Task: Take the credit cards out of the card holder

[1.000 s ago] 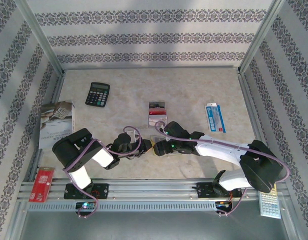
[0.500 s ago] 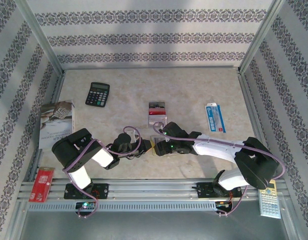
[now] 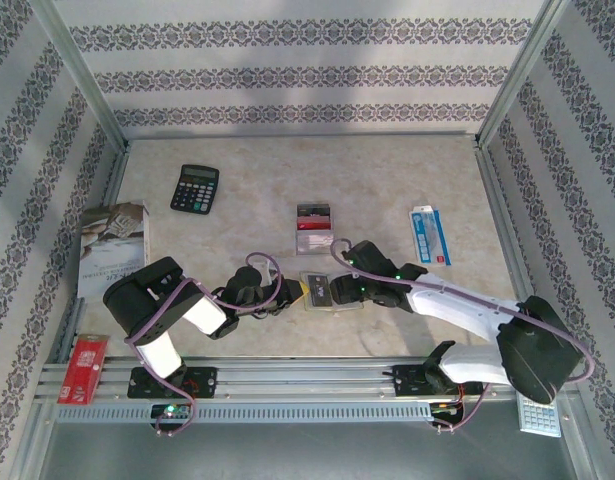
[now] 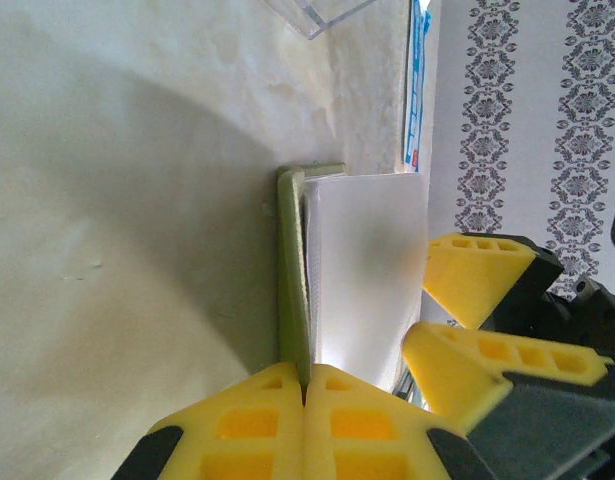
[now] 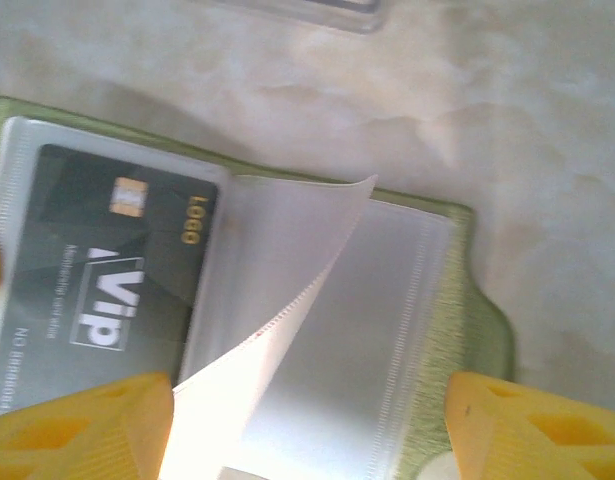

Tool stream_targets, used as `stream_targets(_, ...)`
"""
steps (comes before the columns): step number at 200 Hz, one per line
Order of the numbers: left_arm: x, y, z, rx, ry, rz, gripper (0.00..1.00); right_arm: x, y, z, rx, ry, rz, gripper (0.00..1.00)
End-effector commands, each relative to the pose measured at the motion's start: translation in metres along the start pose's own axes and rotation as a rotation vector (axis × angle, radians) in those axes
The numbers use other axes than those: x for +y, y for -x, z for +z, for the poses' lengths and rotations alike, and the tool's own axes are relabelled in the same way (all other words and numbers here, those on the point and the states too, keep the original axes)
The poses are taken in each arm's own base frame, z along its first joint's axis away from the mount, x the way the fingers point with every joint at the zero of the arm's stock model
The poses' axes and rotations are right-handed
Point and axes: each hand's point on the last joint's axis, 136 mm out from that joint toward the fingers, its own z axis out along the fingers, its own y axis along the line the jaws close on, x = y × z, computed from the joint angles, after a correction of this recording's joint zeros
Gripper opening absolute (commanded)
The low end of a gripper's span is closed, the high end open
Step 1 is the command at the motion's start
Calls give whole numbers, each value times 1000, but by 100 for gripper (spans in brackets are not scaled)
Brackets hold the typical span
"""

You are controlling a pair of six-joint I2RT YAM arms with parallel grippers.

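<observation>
The olive-green card holder [image 3: 320, 293] lies open on the table between my two grippers. My left gripper [image 4: 307, 385] is shut on its green edge [image 4: 292, 270], with the pale pocket lining [image 4: 367, 270] standing beside it. In the right wrist view a dark grey credit card [image 5: 107, 280] sits inside a clear pocket, and one clear leaf [image 5: 277, 290] curls up. My right gripper [image 5: 307, 440] hovers open over the holder's pockets, its yellow fingers [image 5: 537, 430] wide apart. A red card [image 3: 314, 213] and a pinkish-white card [image 3: 313, 240] lie in a clear box just beyond.
A black calculator [image 3: 195, 187] sits at the far left and a booklet [image 3: 112, 245] by the left wall. A blue-and-white packet [image 3: 430, 235] lies at the right. A red item [image 3: 82, 368] and a pale keypad [image 3: 539, 412] rest on the front rail.
My right arm has drawn back to the right, uncovering more of the card holder, and its jaws have narrowed slightly. The left gripper has stayed in place, shut on the holder.
</observation>
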Motion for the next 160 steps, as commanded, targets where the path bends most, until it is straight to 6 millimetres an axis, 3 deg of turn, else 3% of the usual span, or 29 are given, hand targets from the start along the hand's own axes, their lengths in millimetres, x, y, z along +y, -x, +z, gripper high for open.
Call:
stream_targets(1,-4,3,2,1,-7,13,4,-18,-11,-1,25,-70,12,72)
stream_targets(34,-5,3,1,3,-5,17,3,-38,-11,-10,28,-145,80,72)
stream_targets(66,-5,3,0,3,-4,20,3,-63,-10,-34,-12,-212,144,72)
stream_targets(88,-6,1,1,16,-1,28,0,-58,-1,-51,-36,-148,151,71)
stream_targets(109,-8,1,1,18,-9,34,0,-31,12,-64,-28,2,148,69)
stream_targets(140,-11,1,0,21,-11,44,0,50,33,-74,23,451,228,56)
stream_targets(160,-13,2,-1,16,-17,47,0,85,37,-66,65,619,266,49)
